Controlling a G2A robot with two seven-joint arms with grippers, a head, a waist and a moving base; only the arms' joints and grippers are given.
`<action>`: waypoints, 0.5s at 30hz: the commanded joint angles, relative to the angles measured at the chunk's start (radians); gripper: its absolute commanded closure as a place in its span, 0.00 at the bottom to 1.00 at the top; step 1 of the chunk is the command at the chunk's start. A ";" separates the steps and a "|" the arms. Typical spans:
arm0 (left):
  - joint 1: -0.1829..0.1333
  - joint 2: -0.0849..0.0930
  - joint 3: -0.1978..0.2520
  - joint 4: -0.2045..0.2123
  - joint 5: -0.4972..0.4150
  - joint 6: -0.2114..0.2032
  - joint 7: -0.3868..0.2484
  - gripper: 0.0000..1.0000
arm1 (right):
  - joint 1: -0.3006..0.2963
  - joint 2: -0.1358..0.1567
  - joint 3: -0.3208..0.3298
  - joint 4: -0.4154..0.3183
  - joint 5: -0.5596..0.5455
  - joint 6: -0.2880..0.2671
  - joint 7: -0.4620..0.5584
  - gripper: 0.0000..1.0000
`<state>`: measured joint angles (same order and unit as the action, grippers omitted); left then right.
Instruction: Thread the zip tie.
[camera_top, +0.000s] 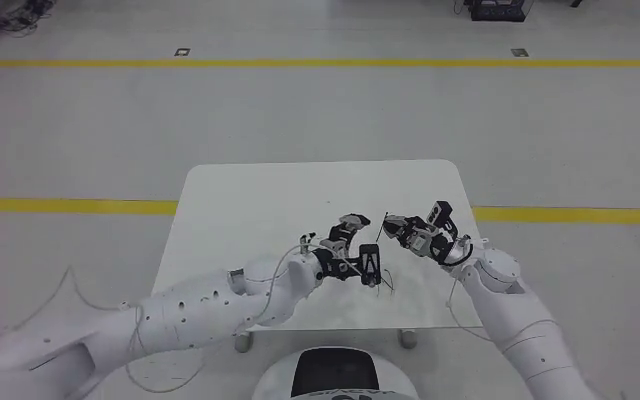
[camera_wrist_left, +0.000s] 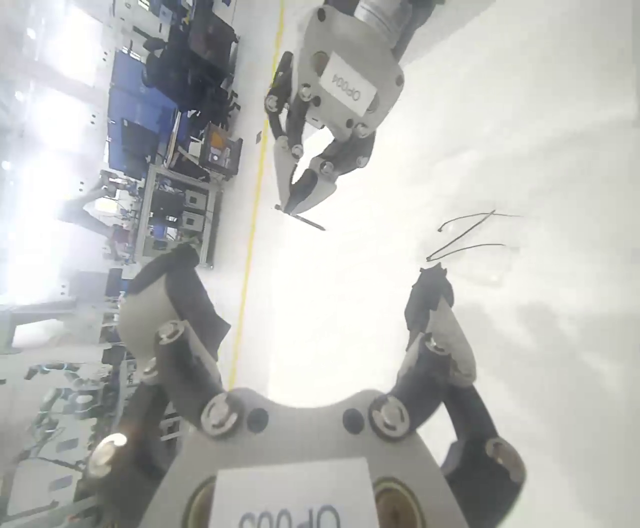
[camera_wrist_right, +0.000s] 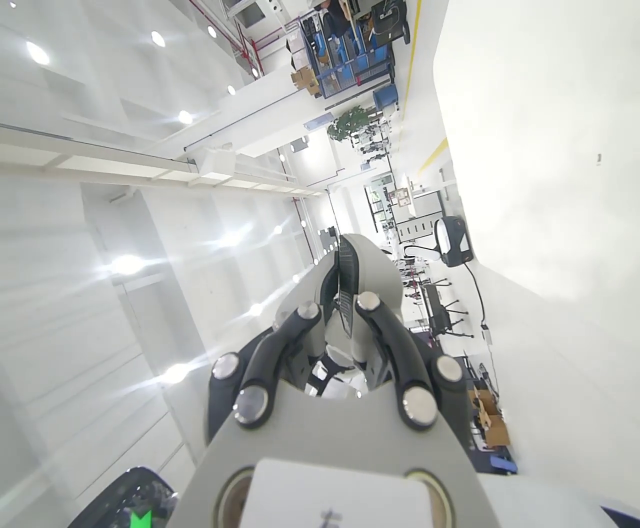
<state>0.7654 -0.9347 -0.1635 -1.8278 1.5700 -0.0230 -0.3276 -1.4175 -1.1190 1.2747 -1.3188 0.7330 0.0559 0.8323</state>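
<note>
My right gripper (camera_top: 391, 225) hovers above the right middle of the white table (camera_top: 250, 210), shut on a thin black zip tie (camera_top: 383, 226) that stands nearly upright. In the left wrist view the right gripper (camera_wrist_left: 295, 205) pinches the zip tie (camera_wrist_left: 309, 221) near one end, and a short length sticks out beyond the fingertips. My left gripper (camera_top: 361, 246) is just to the left of it, open and empty, with its fingers (camera_wrist_left: 434, 295) spread wide. In the right wrist view the right gripper (camera_wrist_right: 345, 255) has its pads pressed together.
Three loose black zip ties (camera_wrist_left: 470, 234) lie on the table beyond the left gripper's finger. The table's near edge runs just behind both arms. A small dark speck (camera_top: 327, 203) sits near the table's middle. Yellow lines (camera_top: 90, 206) cross the floor around the table.
</note>
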 joint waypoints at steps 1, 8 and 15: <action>0.002 0.000 -0.008 0.000 0.000 -0.003 0.000 0.00 | 0.000 0.000 0.000 0.000 0.000 0.000 0.000 1.00; 0.000 -0.005 -0.006 0.014 0.000 -0.005 0.041 0.00 | -0.009 -0.008 -0.010 -0.019 0.051 0.051 -0.062 1.00; -0.039 -0.015 -0.006 0.004 0.000 -0.035 0.003 0.00 | 0.001 -0.014 -0.010 -0.017 0.125 0.143 -0.099 1.00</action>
<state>0.7313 -0.9491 -0.1700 -1.8223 1.5700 -0.0534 -0.3169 -1.4177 -1.1321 1.2645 -1.3348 0.8494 0.1867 0.7357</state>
